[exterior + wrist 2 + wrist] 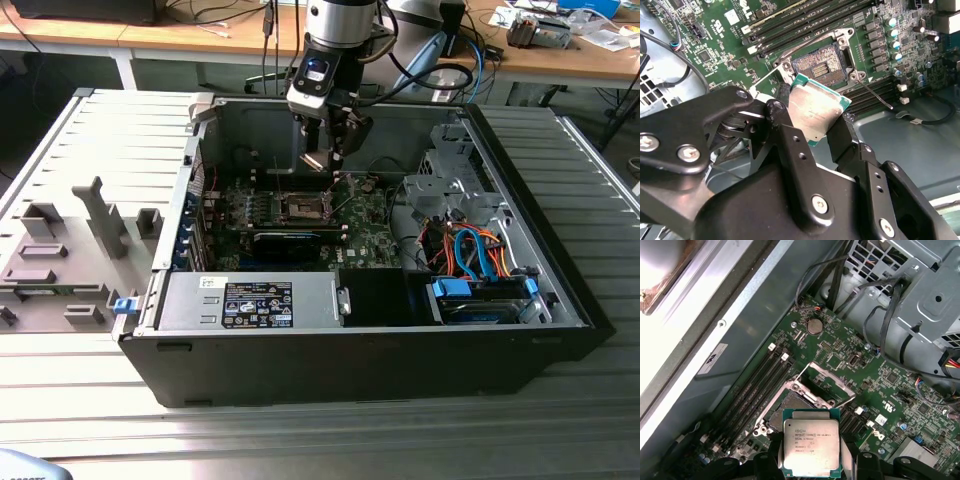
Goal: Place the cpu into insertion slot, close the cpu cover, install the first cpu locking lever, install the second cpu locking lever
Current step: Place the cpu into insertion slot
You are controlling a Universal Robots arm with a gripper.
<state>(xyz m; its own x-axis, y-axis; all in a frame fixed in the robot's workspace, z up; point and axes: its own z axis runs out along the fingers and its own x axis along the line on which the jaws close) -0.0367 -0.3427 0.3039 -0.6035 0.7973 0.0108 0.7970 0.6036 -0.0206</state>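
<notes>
Black 2-finger gripper [322, 158] sits in the upper middle of the exterior view, inside the open black computer case [350, 365], which lies on a grey ribbed metal table [120, 130]. In both wrist views the gripper [810, 122] [812, 467] is clenched on the cpu, 1 black finger [782, 125] on each of 2 opposite edges.

The cpu [817, 107] [811, 442] is a small flat square chip with a dull silver-grey metal top and a green rim. It is in the air above the board and not seated. In the exterior view the cpu [314, 160] hangs above the socket, apart from it. In the second wrist view it looks tilted against the board.

The insertion slot [303, 208] [822, 65] [790, 406] is a square dark socket recess with a brownish pin field and a silvery rim. It sits centre frame in the exterior view on the green motherboard [365, 235] and is uncovered, with the pins exposed.

The cpu cover [816, 394], a thin silvery metal frame with a big square window, is swung up and open on the socket's far side from the chip. A thin metal lever rod [875, 95] sticks out from 1 socket corner and is not latched. Long black memory slots [752, 390] run beside the socket.

A silver power supply box [250, 300] sits in the lower left of the case in the exterior view, and blue and orange cables [480, 250] are on the exterior view's right.
</notes>
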